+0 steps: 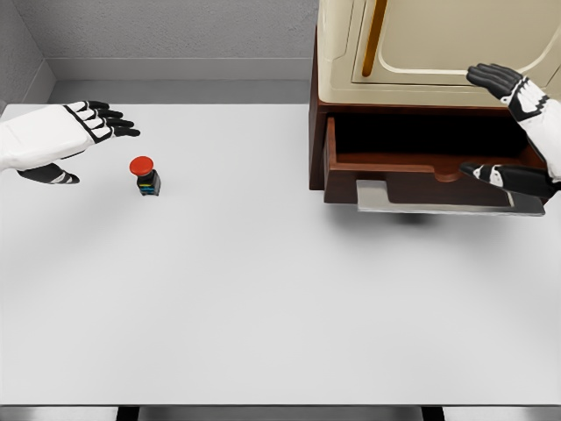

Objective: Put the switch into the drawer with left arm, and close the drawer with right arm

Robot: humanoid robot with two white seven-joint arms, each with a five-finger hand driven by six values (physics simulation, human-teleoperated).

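Still ungrasped, the red-capped switch (145,175) waits just right of the open-fingered left hand (74,140), which must grasp it; the right hand (513,132) hovers spread by the open drawer (386,167).

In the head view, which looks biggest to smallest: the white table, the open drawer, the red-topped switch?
1. White table, filling most of the picture.
2. Open drawer, brown, pulled out of the cabinet.
3. Switch, by far the smallest, standing on the table.

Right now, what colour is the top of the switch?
Red. The switch has a round red top on a dark body, seen in the head view.
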